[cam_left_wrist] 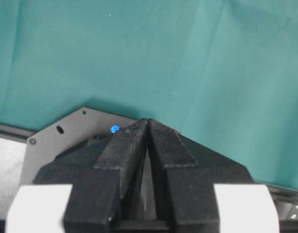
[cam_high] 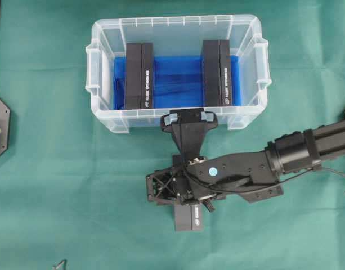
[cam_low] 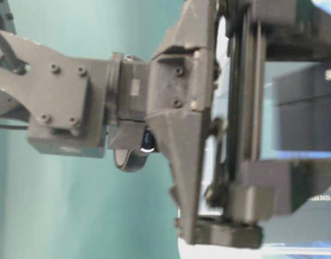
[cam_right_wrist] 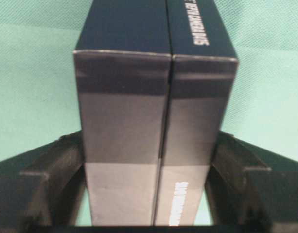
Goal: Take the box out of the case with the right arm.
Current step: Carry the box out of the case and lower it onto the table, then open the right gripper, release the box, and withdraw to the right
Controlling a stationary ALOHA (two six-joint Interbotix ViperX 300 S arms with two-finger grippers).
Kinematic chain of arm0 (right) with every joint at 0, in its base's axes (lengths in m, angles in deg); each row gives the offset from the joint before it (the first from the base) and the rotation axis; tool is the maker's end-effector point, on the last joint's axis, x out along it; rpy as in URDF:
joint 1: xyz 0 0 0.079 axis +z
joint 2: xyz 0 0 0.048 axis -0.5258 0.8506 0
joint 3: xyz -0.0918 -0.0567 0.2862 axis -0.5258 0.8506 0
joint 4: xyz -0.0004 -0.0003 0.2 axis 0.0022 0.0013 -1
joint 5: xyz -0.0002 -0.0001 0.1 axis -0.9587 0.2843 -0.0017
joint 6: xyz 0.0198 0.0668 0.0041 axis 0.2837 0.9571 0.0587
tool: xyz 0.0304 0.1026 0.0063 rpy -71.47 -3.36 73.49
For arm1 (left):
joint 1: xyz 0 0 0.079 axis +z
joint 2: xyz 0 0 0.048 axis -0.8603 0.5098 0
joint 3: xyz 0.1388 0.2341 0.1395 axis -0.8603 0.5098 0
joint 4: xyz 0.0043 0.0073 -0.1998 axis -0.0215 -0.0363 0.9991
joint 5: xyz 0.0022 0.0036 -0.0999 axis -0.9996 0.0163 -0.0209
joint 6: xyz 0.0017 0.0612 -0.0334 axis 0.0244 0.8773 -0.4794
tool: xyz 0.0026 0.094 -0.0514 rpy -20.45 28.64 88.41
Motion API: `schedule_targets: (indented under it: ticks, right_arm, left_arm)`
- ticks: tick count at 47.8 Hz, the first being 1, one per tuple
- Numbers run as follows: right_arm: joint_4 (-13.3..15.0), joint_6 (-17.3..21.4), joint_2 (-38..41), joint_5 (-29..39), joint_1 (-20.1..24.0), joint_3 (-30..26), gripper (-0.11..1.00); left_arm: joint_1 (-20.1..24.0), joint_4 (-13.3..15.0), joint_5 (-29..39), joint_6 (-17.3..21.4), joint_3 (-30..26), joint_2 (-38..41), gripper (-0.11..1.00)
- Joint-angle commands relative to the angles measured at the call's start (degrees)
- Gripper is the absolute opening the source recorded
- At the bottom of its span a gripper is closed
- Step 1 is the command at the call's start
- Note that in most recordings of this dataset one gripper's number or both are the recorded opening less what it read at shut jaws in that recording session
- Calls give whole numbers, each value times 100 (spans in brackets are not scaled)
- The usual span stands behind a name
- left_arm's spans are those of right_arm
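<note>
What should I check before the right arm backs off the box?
1. Black box outside clear bin: ok, lying on green cloth.
2. Right gripper open: ok, slivers of cloth show on both sides of the box.
3. Fingers clear of the box for lifting: cannot tell, the gaps are thin.
4. Other two boxes on edge in the bin: ok.
5. Left gripper shut, away from the bin: ok.

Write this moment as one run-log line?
box: on cloth outside case | right fingers: spread either side of box | two boxes remain in case | left fingers: shut, idle
</note>
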Motion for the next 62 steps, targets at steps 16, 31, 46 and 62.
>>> schedule_targets:
  ticks: [16,31,46,62]
  right_arm:
    - [149,44,-325,185,-9,-132,91]
    - [483,9,-642,1160,-26,-853,90]
    - [606,-281,-659,1433,-105,-1143,90]
    - [466,-281,-1116,1758,26,-668,90]
  left_arm:
    - [26,-18,-18,0,-88,26,3]
    - [26,-18,-18,-9,-88,35,3]
    - [26,-18,-18,-18,-88,35,3]
    - [26,-18,-18,-18,-88,35,3]
